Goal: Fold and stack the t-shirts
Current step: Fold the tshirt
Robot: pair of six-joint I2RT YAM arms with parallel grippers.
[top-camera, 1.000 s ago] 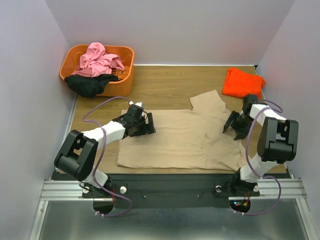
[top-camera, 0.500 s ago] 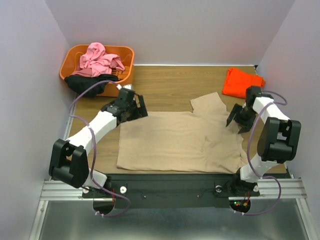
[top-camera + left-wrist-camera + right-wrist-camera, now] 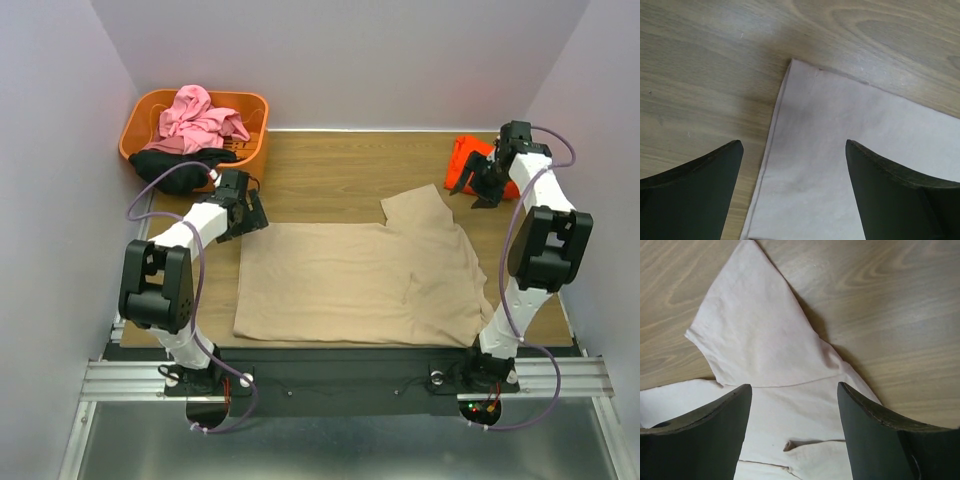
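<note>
Your left gripper (image 3: 248, 215) hangs with its fingers spread wide and nothing between them, over the far left corner of the tan t-shirt (image 3: 350, 285), which lies opened out flat on the wooden table (image 3: 330, 170). Your right gripper (image 3: 470, 190) is less widely spread and empty, near the orange-red t-shirt (image 3: 465, 155) at the far right, its camera looking down on the tan sleeve (image 3: 755, 335). The pink t-shirt (image 3: 200, 115) sits in the orange basket (image 3: 255, 140), with the black t-shirt (image 3: 175, 170) draped over its front rim.
</note>
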